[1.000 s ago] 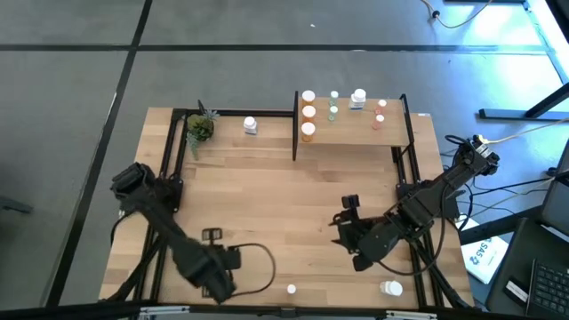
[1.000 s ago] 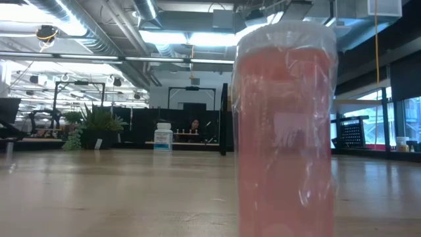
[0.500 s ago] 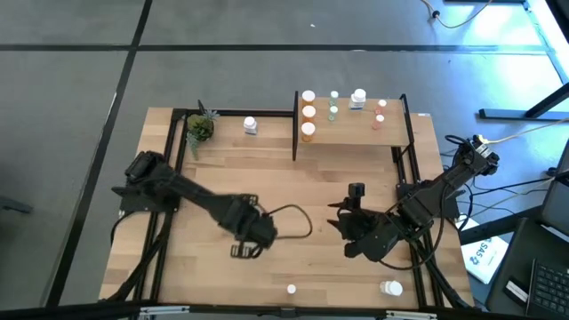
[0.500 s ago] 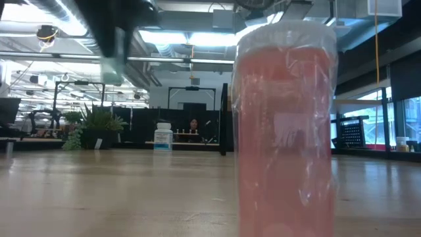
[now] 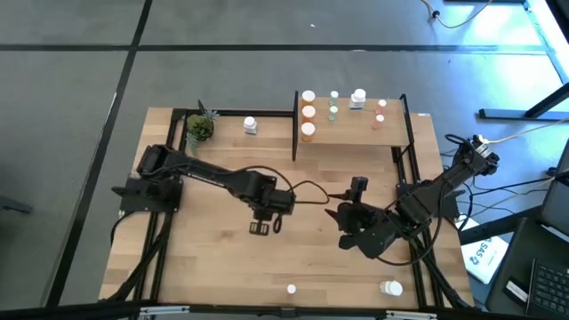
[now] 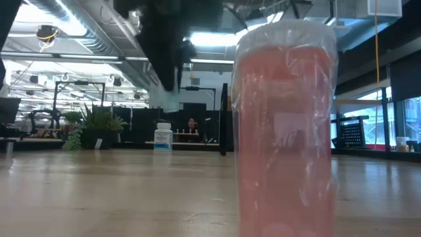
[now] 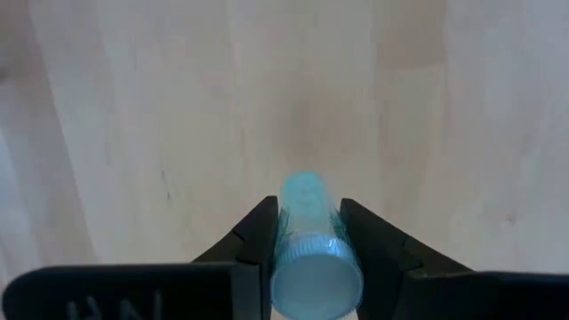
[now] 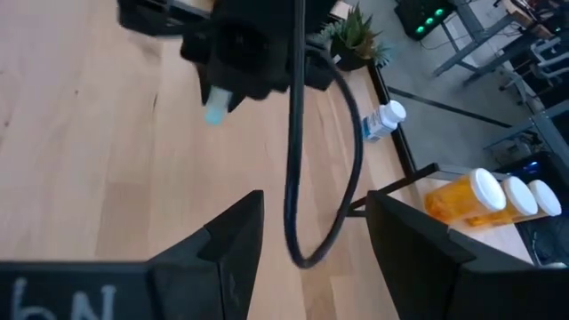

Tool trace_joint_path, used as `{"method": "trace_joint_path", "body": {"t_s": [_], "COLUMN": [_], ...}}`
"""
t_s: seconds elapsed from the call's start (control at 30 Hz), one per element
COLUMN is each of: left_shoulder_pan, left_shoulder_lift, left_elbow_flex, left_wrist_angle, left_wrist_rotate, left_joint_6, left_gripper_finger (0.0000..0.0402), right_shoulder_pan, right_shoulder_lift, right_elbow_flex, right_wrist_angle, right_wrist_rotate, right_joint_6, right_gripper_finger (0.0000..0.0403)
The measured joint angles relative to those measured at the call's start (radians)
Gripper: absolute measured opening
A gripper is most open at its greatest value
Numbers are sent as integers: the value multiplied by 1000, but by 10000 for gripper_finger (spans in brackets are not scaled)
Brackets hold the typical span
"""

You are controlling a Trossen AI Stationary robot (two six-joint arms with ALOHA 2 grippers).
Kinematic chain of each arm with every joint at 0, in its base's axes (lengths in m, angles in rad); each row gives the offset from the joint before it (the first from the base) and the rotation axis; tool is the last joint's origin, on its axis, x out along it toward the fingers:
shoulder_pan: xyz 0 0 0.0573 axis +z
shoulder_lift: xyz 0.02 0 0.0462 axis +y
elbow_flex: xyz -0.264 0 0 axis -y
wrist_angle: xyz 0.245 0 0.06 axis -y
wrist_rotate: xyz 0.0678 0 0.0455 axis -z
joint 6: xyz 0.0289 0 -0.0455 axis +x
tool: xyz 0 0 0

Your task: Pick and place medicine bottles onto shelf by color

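My left gripper [image 5: 264, 222] hangs over the middle of the table, pointing down, shut on a small green bottle [image 7: 307, 240] with a pale cap. The low view shows the same bottle [image 6: 166, 99] well above the tabletop. My right gripper [image 5: 354, 200] stands open to the right of it, holding nothing, its fingers [image 8: 236, 236] facing my left gripper [image 8: 240, 44]. The shelf [image 5: 356, 133] at the far right carries orange [image 5: 308, 112], green [image 5: 333, 112], white [image 5: 358, 99] and pink [image 5: 380, 119] bottles, standing on their bases. My left gripper pinches the green bottle's round body [image 7: 302, 209], just below the cap, between its two fingers. The fingers come from above and point down. The bottle stands roughly upright along them, cap up, its lower end sticking out below the fingertips [image 6: 166, 105], lifted clear of the table.
A potted plant [image 5: 200, 127] and a white bottle [image 5: 250, 125] stand at the far left. Two more bottles [image 5: 291, 288] [image 5: 390, 287] sit at the near edge; a pink one [image 6: 286, 131] fills the low view. A black cable [image 8: 298, 178] loops between the arms.
My left gripper has swung from the near left part of the table toward the right and far side, to the middle, rolling its wrist and keeping the green bottle lifted. My right gripper has turned in place, its fingers swinging toward the far edge.
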Motion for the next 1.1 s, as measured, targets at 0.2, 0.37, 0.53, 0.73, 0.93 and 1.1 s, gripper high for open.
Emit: {"method": "trace_joint_path", "body": {"t_s": [0.2, 0.37, 0.53, 0.73, 0.93, 1.1], "left_shoulder_pan": [30, 39, 38, 39, 39, 39], "left_shoulder_lift": [57, 123, 170, 179, 176, 176], "left_elbow_flex": [-3, -3, -2, -2, -2, -2], "left_wrist_angle": [15, 48, 66, 91, 108, 110], "left_wrist_rotate": [7, 10, 8, 8, 8, 8], "left_joint_6": [31, 46, 64, 71, 71, 71], "left_gripper_finger": [90, 89, 89, 89, 89, 89], "right_shoulder_pan": [-6, -6, -6, -6, -5, -5], "right_shoulder_lift": [-1, -1, 0, 0, 0, 0], "right_elbow_flex": [0, -1, -1, -1, 0, 0], "right_wrist_angle": [-5, -1, 12, 46, 53, 56], "right_wrist_rotate": [-18, -18, -18, -91, -208, -315], "right_joint_6": [-3, -3, -7, -6, -3, -3], "right_gripper_finger": [200, 200, 200, 200, 200, 200]}}
